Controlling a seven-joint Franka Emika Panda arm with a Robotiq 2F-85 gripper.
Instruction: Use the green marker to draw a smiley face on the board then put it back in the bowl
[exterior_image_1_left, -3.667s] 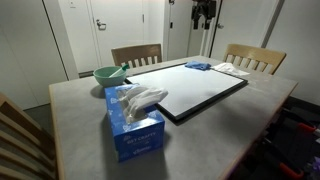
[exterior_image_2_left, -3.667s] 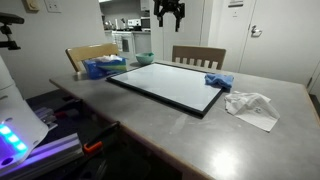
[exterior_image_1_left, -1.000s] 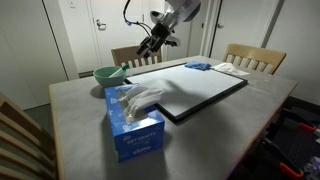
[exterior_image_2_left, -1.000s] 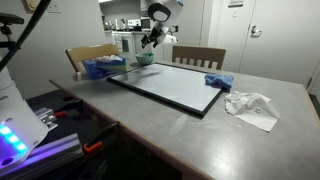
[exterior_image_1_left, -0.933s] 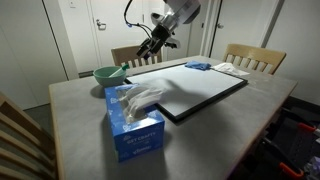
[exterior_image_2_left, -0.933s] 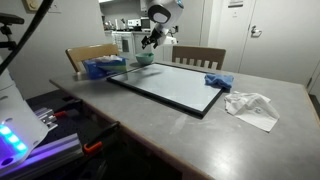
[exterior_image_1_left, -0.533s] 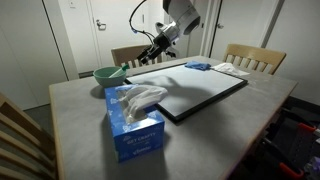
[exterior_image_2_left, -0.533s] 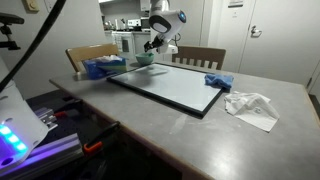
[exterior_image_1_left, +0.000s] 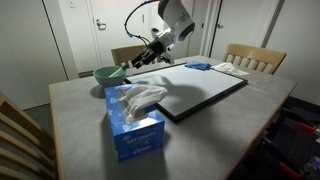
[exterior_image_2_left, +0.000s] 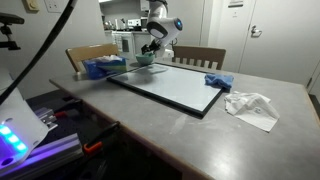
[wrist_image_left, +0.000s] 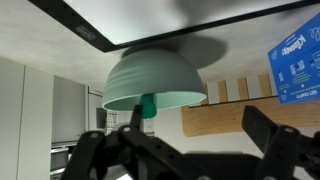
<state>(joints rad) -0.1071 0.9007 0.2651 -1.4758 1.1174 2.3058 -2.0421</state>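
Observation:
The pale-green bowl (exterior_image_1_left: 108, 74) (exterior_image_2_left: 143, 60) stands on the table beside the board's far corner, also seen small behind the arm. In the upside-down wrist view the bowl (wrist_image_left: 155, 72) fills the middle, and the green marker (wrist_image_left: 147, 104) pokes out over its rim. The board (exterior_image_1_left: 195, 88), white with a black frame (wrist_image_left: 88, 32), lies flat on the table (exterior_image_2_left: 170, 85). My gripper (exterior_image_1_left: 141, 60) hovers just beside and above the bowl (exterior_image_2_left: 148, 49), tilted toward it. Its jaws (wrist_image_left: 205, 128) stand open with nothing between them, and the marker sits near the left finger (wrist_image_left: 136, 118).
A blue tissue box (exterior_image_1_left: 133, 120) stands near the bowl (exterior_image_2_left: 103, 67) (wrist_image_left: 298, 58). On the board's far side lie a blue cloth (exterior_image_1_left: 198, 66) (exterior_image_2_left: 218, 81) and crumpled white paper (exterior_image_2_left: 250, 105). Wooden chairs (exterior_image_1_left: 255, 58) line the table's back edge.
The arm has come down and swung toward the bowl, so the gripper now hangs lower and closer to its rim. The jaws stay open.

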